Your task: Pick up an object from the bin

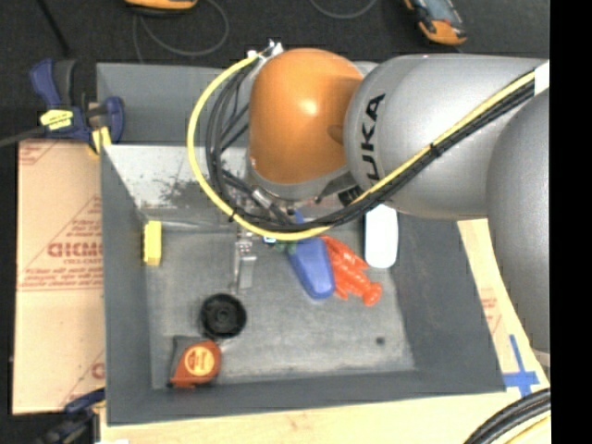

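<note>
Yellow block [152, 245], black disc [222, 314]: one each

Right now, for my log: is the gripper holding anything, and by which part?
Nothing is held: the gripper hangs bare over the bin floor, near the black disc.

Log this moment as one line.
claw over bare bin floor | nearest: black disc, blue object | also: yellow block, tape measure, orange object, white bottle

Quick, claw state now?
Claw: cannot be told whether open or closed; it hangs near the black disc.
</note>
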Tool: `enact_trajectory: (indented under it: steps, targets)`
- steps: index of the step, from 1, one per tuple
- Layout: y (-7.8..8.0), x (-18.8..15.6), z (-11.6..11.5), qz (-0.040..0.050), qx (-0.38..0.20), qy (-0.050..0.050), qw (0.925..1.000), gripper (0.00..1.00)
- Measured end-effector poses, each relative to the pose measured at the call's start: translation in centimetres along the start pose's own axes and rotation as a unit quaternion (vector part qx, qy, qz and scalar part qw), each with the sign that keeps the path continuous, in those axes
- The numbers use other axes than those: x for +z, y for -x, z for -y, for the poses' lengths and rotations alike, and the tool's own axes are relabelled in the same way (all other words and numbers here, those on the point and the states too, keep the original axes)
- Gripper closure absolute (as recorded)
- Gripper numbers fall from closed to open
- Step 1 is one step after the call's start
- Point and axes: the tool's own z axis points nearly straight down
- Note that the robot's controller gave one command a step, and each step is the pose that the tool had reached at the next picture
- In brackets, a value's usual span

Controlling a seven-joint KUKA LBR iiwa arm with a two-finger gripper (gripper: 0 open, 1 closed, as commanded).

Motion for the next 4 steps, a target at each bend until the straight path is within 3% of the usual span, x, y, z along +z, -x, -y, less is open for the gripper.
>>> enact_trajectory:
  steps: [1,2,3,4]
  targets:
    - [0.1,-0.5,0.1,0.0030,0.002,0.000,1.0000,0.00]
    - [-0.8,2.9,0.3,0.0059,-0.054,0.000,0.9985,0.00]
    - [-3.1,5.5,0.6,0.0037,-0.238,-0.001,0.9713,0.00]
    - [-3.4,7.9,1.3,0.0032,-0.205,0.000,0.9787,0.00]
